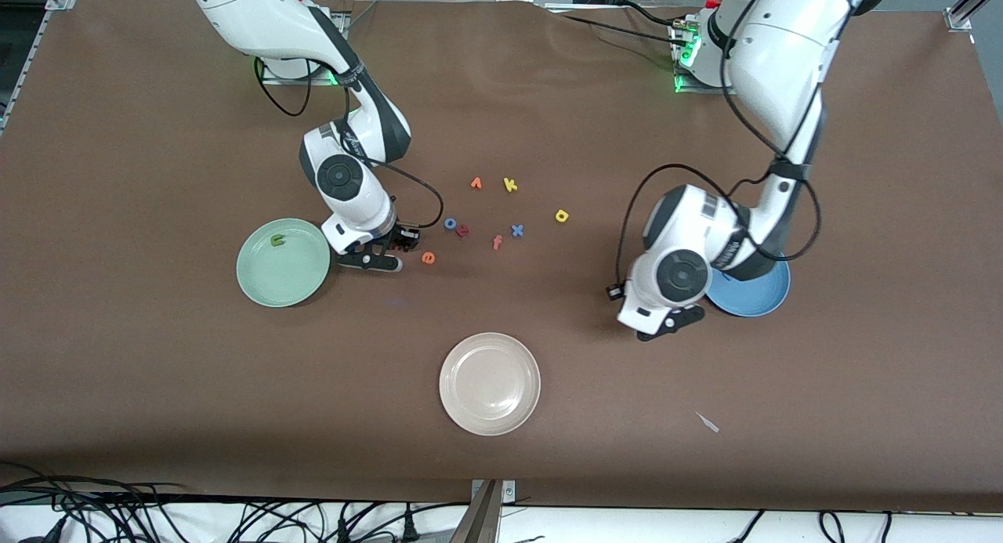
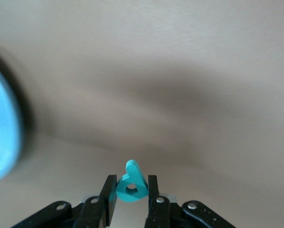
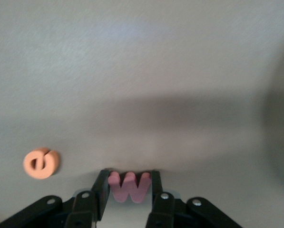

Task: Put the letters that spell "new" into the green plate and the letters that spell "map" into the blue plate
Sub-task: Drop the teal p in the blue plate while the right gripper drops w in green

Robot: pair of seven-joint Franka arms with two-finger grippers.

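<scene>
Three plates (image 1: 284,296) sit on the worktop (image 1: 157,371), the blue plate (image 1: 756,300) half hidden, while the left gripper (image 2: 132,190) pinches the teal p (image 2: 131,185) and the right gripper (image 3: 128,190) pinches the pink w (image 3: 129,189).

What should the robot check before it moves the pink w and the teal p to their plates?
1. Right tool holds the pink w: ok, pinched between both fingers.
2. Left tool holds the teal p: ok, shut on it.
3. Green plate has room: ok, only the green n lies in it.
4. Blue plate has room: cannot tell, the left arm covers most of it.
5. Orange e waiting for later: ok, on the table beside the right tool.
6. Beige plate left alone: ok, no letters in it.
</scene>
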